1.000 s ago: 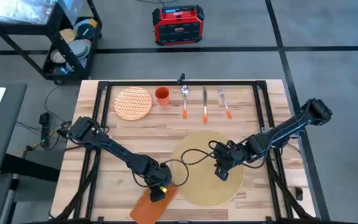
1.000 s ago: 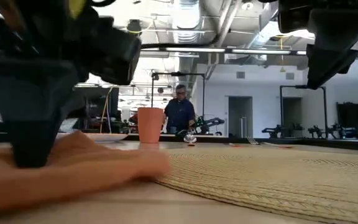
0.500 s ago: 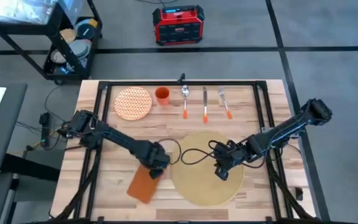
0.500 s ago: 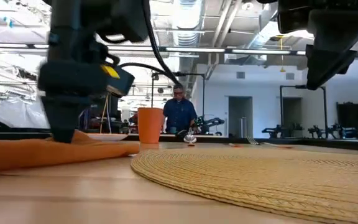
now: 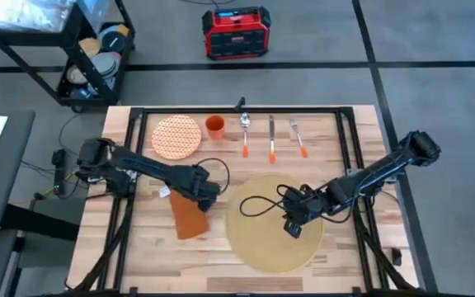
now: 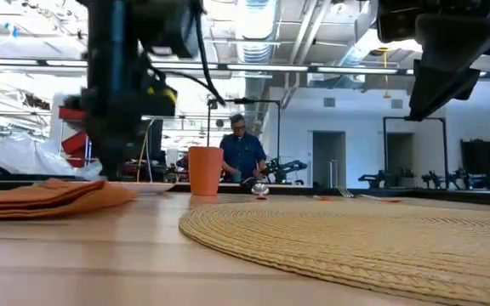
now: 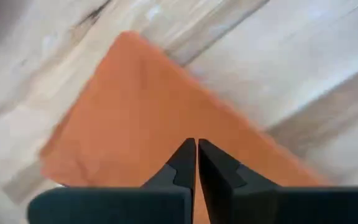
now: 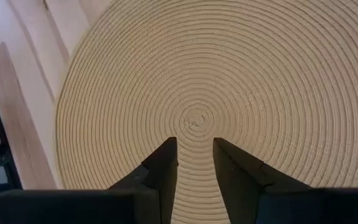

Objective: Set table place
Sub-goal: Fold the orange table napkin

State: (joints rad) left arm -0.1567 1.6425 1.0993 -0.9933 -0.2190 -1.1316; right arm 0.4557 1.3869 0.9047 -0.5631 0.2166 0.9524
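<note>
- One orange cup [image 5: 215, 126] is standing on the bench [image 5: 147, 239], contents unseen.
- Right pincer [image 5: 291, 227], slightly parted, is hovering over the placemat [image 5: 275, 247]'s centre.
- Left pincer [image 5: 205, 200], closed, is hovering above the napkin [image 5: 190, 219], beside the placemat.

Napkin [image 5: 190, 219] lies on the table [image 5: 143, 247], left of the placemat [image 5: 262, 239]

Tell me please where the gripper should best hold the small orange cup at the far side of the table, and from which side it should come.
Probably at its rim, from above: the small orange cup stands upright with its mouth open. The patterned round plate beside it crowds a sideways approach.
</note>
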